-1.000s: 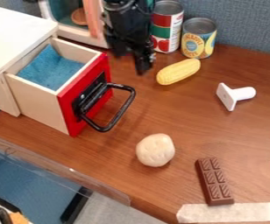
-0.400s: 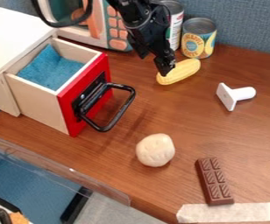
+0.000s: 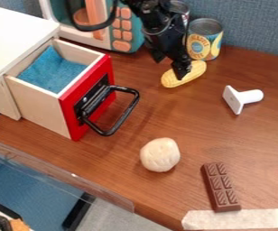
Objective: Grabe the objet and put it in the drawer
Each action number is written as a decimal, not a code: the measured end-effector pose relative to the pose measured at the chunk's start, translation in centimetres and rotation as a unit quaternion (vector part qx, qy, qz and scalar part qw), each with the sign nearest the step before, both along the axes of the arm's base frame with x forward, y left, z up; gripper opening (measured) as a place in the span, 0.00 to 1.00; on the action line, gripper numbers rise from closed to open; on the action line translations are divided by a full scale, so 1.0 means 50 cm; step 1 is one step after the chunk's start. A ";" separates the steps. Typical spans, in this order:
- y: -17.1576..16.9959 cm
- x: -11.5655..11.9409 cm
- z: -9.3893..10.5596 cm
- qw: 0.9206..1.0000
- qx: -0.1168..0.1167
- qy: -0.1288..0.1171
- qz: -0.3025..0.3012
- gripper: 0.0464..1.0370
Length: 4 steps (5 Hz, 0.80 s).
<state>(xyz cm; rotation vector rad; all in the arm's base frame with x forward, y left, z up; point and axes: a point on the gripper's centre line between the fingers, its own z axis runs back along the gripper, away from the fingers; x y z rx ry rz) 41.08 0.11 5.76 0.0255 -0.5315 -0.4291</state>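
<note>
We could roll the corn into the far can by closing off-centre, or pick wrongly, since the task names no object. The corn, our likely target, lies far, right of the open drawer. Our gripper looks spread, gripping nothing; we can't tell whether it touches the corn.

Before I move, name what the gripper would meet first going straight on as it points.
Likely the yellow corn: the gripper points down towards it, though the depth is unclear.

blue-grey fabric partition behind, brown wood-grain tabletop, pale tape near its edges
</note>
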 end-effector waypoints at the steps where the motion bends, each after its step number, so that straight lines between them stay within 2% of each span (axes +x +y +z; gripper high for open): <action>1: -0.015 0.036 -0.015 1.000 0.006 0.002 0.002 0.96; 2: -0.026 0.057 -0.015 1.000 0.008 -0.001 0.006 0.96; 4: -0.025 0.053 -0.055 0.999 0.015 0.031 0.023 0.95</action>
